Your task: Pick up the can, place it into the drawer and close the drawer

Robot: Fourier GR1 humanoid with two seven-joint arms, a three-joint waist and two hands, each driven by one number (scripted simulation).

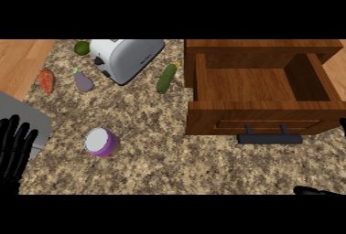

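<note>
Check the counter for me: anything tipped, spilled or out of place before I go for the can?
Nothing spilled or damaged. The can stands upright, apart from everything. The drawer is open and holds nothing visible. Only oddity: loose vegetables lie by the toaster: a cucumber, eggplant and sweet potato.

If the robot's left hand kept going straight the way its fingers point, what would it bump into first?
The left hand is open at the view's left edge, fingers pointing up the picture. Straight on, it would probably meet the grey slab at the counter's left first, though its height is unclear. The sweet potato lies farther along.
</note>
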